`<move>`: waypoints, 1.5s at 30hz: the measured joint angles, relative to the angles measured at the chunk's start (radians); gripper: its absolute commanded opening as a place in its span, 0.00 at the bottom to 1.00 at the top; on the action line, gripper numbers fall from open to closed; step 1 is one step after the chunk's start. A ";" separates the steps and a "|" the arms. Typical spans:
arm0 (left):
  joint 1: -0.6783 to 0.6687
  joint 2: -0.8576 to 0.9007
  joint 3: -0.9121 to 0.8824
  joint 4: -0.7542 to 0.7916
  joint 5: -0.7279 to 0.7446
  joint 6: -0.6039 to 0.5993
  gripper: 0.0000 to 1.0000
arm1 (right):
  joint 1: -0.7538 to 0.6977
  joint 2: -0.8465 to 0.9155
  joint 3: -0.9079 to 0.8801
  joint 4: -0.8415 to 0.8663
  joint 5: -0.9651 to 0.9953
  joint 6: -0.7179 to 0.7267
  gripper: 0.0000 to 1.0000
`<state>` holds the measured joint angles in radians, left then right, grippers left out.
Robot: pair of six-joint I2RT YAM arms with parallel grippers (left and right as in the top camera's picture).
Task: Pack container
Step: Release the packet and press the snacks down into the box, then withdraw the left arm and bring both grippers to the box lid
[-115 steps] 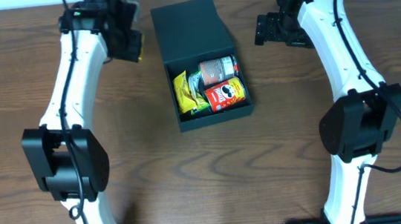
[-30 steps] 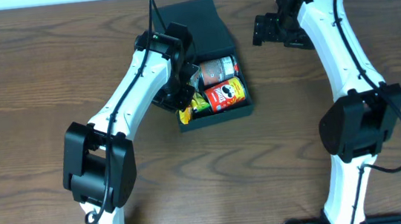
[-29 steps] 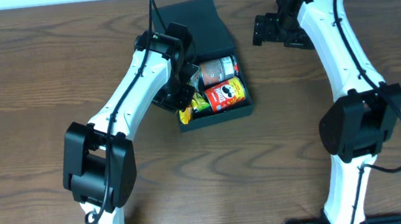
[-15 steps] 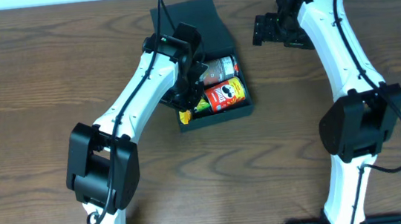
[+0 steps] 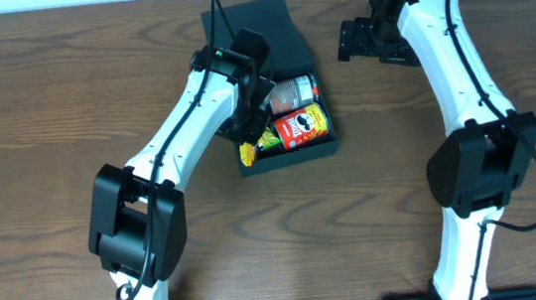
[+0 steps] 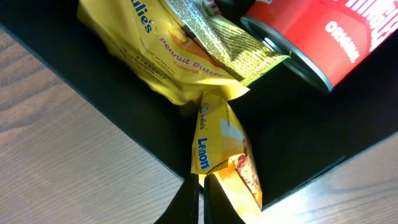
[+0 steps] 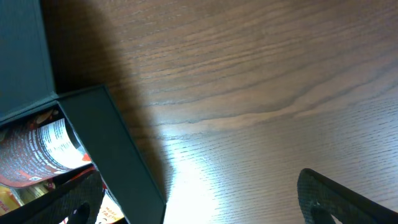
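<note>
The container is a dark square box with its flap lid lying open toward the back. Inside lie a red Pringles can, a second can and yellow snack packets. My left gripper reaches into the box's front left corner. In the left wrist view its fingers are shut on the edge of a yellow lemon packet, beside a peanut butter packet and the Pringles can. My right gripper is open and empty to the right of the box.
Brown wooden table lies all around. In the right wrist view the box's right wall stands by the left finger, with the second can behind it and bare wood between the fingers.
My left arm has swung from the table's back left into the box and edged a little right over the last second. The right arm has not moved.
</note>
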<state>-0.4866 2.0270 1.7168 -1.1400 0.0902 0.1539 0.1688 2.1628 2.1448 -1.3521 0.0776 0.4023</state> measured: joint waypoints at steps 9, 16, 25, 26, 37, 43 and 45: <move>0.000 0.000 -0.045 0.024 -0.005 -0.002 0.06 | 0.000 0.000 0.000 0.000 0.000 0.000 0.99; 0.000 0.000 -0.051 0.040 0.019 -0.023 0.06 | 0.000 0.000 0.000 0.003 0.000 0.000 0.99; -0.025 0.000 -0.052 0.069 0.058 -0.036 0.06 | 0.000 0.000 0.000 0.003 0.000 0.000 0.99; -0.031 0.000 -0.052 0.072 0.060 -0.041 0.06 | 0.000 0.000 0.000 0.003 0.000 0.000 0.99; -0.071 0.000 -0.052 0.108 0.047 -0.065 0.06 | 0.000 0.000 0.000 0.003 0.000 0.000 0.99; -0.071 0.000 -0.052 0.063 0.013 -0.094 0.15 | 0.000 0.000 0.000 0.003 0.000 0.000 0.99; -0.071 0.000 -0.052 0.055 0.003 -0.113 0.17 | 0.000 0.000 0.000 0.003 0.000 0.000 0.99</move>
<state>-0.5575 2.0270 1.6646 -1.0855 0.0933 0.0414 0.1688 2.1628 2.1448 -1.3491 0.0772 0.4023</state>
